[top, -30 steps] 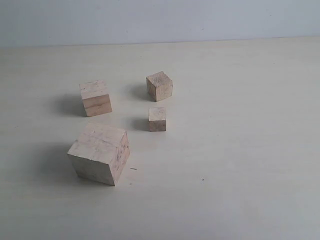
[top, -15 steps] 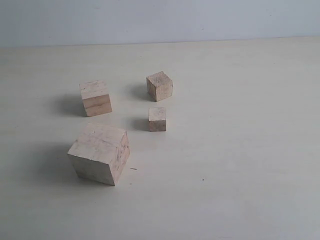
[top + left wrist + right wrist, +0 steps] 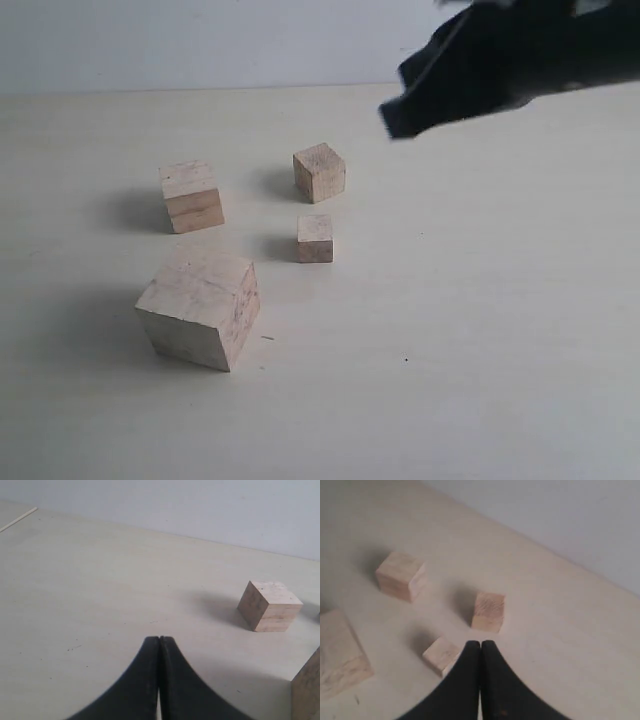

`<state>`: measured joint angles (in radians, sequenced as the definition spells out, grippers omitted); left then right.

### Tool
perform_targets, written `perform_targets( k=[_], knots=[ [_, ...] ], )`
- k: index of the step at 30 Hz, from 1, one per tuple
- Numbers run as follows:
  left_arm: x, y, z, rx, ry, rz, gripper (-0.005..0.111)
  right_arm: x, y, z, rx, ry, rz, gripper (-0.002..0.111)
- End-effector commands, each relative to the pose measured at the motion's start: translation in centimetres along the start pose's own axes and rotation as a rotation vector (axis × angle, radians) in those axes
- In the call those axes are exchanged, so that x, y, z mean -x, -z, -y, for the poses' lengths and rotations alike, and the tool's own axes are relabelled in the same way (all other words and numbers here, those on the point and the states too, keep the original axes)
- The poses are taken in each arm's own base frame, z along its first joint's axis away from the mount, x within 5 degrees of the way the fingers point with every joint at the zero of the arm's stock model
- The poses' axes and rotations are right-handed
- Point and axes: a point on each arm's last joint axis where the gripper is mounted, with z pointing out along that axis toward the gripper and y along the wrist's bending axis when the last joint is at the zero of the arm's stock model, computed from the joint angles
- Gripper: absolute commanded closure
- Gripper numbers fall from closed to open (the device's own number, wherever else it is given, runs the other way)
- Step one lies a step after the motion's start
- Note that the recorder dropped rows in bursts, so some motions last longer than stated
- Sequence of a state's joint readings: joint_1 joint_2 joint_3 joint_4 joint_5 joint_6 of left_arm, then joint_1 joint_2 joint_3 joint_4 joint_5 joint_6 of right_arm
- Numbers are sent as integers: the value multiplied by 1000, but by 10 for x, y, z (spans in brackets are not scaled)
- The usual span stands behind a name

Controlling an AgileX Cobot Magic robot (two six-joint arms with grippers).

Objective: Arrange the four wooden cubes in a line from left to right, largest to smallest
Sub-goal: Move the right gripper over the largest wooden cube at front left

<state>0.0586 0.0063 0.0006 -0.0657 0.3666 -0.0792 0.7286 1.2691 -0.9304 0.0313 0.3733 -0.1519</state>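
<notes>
Four wooden cubes stand apart on the pale table. The biggest, whitish cube (image 3: pixel 198 308) is nearest the front left. The second largest (image 3: pixel 191 196) sits behind it, the third (image 3: pixel 319 172) at the back middle, and the smallest (image 3: pixel 314 238) just in front of that. My right gripper (image 3: pixel 400 115) hangs blurred in the air at the upper right, above and right of the third cube. In the right wrist view this gripper (image 3: pixel 481 642) is shut and empty, over the smallest cube (image 3: pixel 441 655) and the third cube (image 3: pixel 488 611). My left gripper (image 3: pixel 159 639) is shut and empty, away from the second largest cube (image 3: pixel 270 605).
A pale wall runs along the table's far edge (image 3: pixel 200 88). The big cube's corner (image 3: pixel 307 690) shows at the edge of the left wrist view. The left arm is out of the exterior view.
My right arm has come into the exterior view from the upper right. None of the four cubes has moved.
</notes>
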Motion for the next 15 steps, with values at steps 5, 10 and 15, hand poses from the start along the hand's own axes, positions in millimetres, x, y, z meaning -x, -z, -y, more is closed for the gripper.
perform_targets(
  k=[5, 10, 15],
  knots=[
    [1, 1, 0, -2, 1, 14, 107, -4, -38, -58, 156, 317, -8, 108],
    [1, 1, 0, -2, 1, 14, 107, 4, -37, -68, 180, 181, 83, 108],
    [1, 1, 0, -2, 1, 14, 107, 5, -43, -69, 177, 173, 101, 108]
  ],
)
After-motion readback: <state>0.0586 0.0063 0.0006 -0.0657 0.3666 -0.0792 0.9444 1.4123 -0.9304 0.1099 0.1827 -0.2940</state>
